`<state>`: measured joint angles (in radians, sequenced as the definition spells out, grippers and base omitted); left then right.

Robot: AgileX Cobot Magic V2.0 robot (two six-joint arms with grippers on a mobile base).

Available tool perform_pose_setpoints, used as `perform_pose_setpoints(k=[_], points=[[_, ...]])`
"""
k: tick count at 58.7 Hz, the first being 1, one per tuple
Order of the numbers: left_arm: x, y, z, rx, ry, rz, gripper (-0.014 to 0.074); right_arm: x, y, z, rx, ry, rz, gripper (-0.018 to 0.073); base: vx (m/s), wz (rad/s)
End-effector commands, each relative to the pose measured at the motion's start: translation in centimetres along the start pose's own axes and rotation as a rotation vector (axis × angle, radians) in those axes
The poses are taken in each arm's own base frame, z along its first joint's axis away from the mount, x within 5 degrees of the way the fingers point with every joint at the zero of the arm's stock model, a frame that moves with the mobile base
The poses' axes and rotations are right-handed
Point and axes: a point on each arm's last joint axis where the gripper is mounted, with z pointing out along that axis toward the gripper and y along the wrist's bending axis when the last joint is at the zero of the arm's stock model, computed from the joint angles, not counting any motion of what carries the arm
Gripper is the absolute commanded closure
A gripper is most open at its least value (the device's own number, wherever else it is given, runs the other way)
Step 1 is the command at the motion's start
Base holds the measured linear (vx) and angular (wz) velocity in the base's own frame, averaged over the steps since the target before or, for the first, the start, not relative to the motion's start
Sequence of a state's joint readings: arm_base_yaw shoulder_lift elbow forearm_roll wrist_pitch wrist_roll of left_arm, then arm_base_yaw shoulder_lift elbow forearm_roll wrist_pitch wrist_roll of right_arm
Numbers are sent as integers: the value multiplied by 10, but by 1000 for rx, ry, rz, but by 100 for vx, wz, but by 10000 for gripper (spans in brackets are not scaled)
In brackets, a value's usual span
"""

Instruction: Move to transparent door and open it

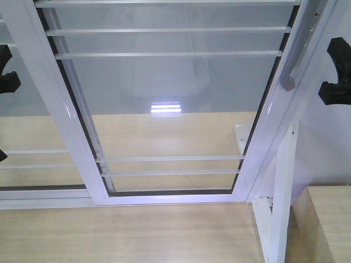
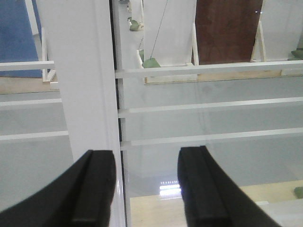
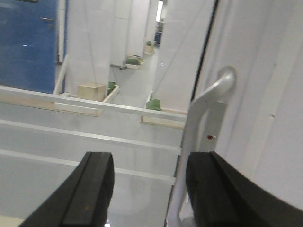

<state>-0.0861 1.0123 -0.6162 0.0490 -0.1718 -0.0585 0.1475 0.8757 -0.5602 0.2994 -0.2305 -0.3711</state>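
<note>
Directly ahead of the base, filling the front view: door [image 1: 164, 104], clear glass in a white frame with thin white bars across. On its right stile: handle [image 1: 292, 63], grey and curved. Judged shut or nearly so, the stile sitting at the right edge of the opening. At left, overlapped by the door's left stile: second panel [image 1: 33, 131], no handle seen.

Level with the handle: right gripper [image 3: 150, 189], fingers spread wide, nothing held. Handle just ahead, its lower end showing in the gap close to the right-hand finger. No contact visible. Moving, by judgement, to close round the handle for the pull.

Facing the left stile: left gripper [image 2: 147, 187], likewise wide apart and empty, probably parked clear of the work.

Approach still under way; grasp and slide not yet done.
</note>
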Motion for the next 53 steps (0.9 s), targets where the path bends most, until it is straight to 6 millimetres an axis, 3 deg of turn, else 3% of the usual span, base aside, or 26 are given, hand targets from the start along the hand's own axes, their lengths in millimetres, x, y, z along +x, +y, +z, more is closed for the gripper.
perform_pose_setpoints(k=[1,12,38,53], points=[[-21,-2,-3,10,-126,-11,150,-13,-16,11,112,-106,9,139,0,0],[-21,-2,-3,10,-126,-11,150,0,-30,42,188,-64,-12,139,0,0],[-21,-2,-3,10,-125,-11,150,17,-38,150,163,27,-74,139,0,0],[-21,-2,-3,10,-125,-11,150,27,-40,187,164,34,-75,140,0,0]])
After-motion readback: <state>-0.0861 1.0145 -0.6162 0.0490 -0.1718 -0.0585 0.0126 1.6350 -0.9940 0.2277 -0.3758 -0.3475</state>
